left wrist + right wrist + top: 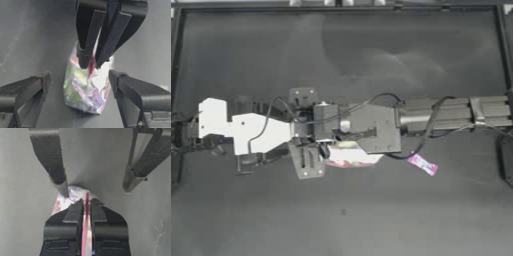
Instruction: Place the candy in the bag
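The bag (85, 93), clear plastic with colourful wrappers inside, hangs upright with its lower end near the table. My right gripper (90, 63) is shut on the pink seal strip (87, 200) at the bag's top edge. My left gripper (79, 80) is open, one finger (36, 86) on each side of the bag and neither touching it. From above, the bag (350, 155) shows under the right gripper (328, 142), facing the left gripper (304, 129). The candy (423, 164), in a pink and white wrapper, lies on the table to the right of the bag, apart from both grippers.
The dark table (345, 215) is bordered by a raised frame (338, 7) along its far edge and sides. The right arm's cable (421, 145) loops down close to the candy.
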Robot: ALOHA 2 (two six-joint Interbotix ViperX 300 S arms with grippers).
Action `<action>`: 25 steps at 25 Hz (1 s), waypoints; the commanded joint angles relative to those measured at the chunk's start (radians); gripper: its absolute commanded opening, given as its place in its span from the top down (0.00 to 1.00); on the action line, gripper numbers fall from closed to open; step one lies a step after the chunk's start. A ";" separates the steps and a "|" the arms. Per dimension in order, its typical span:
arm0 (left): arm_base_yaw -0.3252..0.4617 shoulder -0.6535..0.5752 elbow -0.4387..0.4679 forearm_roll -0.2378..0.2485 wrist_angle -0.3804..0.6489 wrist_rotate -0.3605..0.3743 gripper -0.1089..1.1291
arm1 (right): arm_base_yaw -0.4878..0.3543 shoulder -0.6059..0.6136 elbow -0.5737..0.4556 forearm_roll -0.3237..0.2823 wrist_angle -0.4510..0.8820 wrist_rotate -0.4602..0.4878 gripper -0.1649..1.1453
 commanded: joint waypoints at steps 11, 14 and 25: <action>-0.014 0.035 -0.018 -0.025 -0.063 -0.002 0.12 | 0.003 -0.023 -0.035 -0.006 -0.002 -0.008 0.63; -0.015 0.037 -0.017 -0.025 -0.064 -0.002 0.12 | 0.003 -0.023 -0.035 -0.006 -0.002 -0.008 0.63; -0.017 0.037 -0.018 -0.026 -0.064 -0.003 0.44 | 0.003 -0.020 -0.035 -0.006 -0.002 -0.008 0.63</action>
